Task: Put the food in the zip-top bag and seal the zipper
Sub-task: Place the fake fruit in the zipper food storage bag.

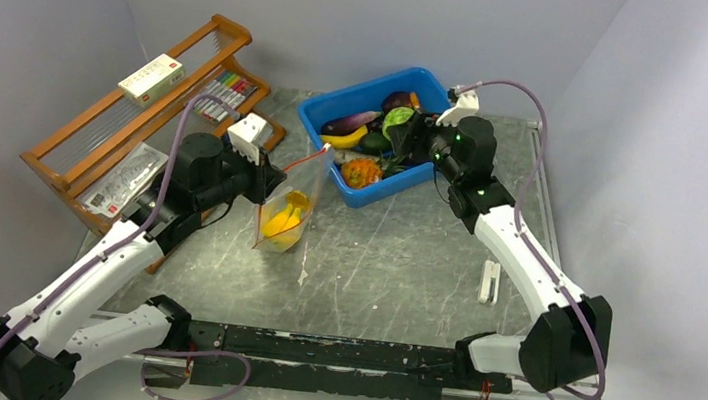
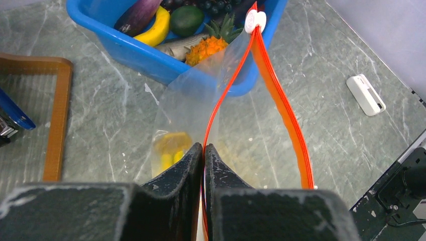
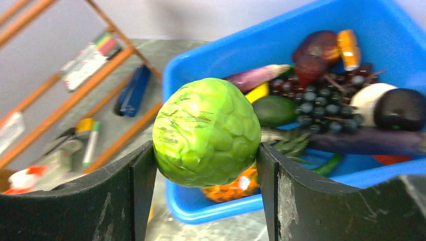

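The clear zip-top bag (image 1: 285,214) hangs open at mid-table with a yellow banana bunch (image 1: 284,220) inside. My left gripper (image 1: 262,182) is shut on the bag's red-orange zipper (image 2: 281,105) near one end, holding the mouth up; the white slider (image 2: 255,20) sits at the far end. The banana shows through the plastic in the left wrist view (image 2: 170,146). My right gripper (image 1: 406,132) is shut on the bumpy green ball (image 3: 207,131) and holds it above the blue bin (image 1: 340,113). Grapes (image 3: 321,103) and other toy food lie in the bin.
A wooden rack (image 1: 117,123) with boxes and pens stands at the back left. A small white clip (image 1: 490,281) lies on the table right of centre. The bin also holds an orange pineapple (image 1: 361,172), an eggplant and a second banana.
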### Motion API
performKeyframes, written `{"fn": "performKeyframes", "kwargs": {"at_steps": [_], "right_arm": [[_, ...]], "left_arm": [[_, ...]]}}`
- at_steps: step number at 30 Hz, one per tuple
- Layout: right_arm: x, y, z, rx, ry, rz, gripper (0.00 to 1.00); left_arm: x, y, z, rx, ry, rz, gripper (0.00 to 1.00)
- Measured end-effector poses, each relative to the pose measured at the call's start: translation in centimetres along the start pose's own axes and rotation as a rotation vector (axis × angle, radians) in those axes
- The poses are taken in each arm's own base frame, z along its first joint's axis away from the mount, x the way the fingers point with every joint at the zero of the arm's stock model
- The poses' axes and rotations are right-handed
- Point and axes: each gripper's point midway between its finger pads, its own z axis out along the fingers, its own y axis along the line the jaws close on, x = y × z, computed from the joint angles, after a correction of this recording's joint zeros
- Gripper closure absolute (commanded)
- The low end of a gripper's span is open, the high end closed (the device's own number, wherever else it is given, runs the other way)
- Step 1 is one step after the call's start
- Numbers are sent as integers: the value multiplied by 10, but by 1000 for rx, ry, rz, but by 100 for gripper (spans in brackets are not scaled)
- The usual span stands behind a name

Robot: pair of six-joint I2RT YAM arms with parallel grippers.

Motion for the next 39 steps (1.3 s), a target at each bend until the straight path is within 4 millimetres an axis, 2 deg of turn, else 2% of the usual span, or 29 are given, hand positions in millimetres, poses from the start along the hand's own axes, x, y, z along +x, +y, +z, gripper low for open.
{"fn": "performKeyframes", "kwargs": {"at_steps": [6,13,18,22,29,34,39], "right_arm": [[-6,51,-21,-198,-18,70,51],[-10,118,-56,-423,-28,40,51],[-10,154,-79,-562,-33,16,51],[8,181,-90,-652,11,-25,51],[38,214,-97,-727,82,-50,51],[58,226,-95,-745,131,-54,51],[89,232,-79,-712,229,-64,49]], "left_arm": [[5,3,5,-6,22,-31,93],[4,2,6,0,18,-51,93],[4,1,6,5,19,-62,93],[-1,1,7,5,-1,-67,93],[-3,3,6,1,-9,-72,93],[-7,5,6,-4,-26,-81,93],[-9,7,6,-7,-34,-84,93]]}}
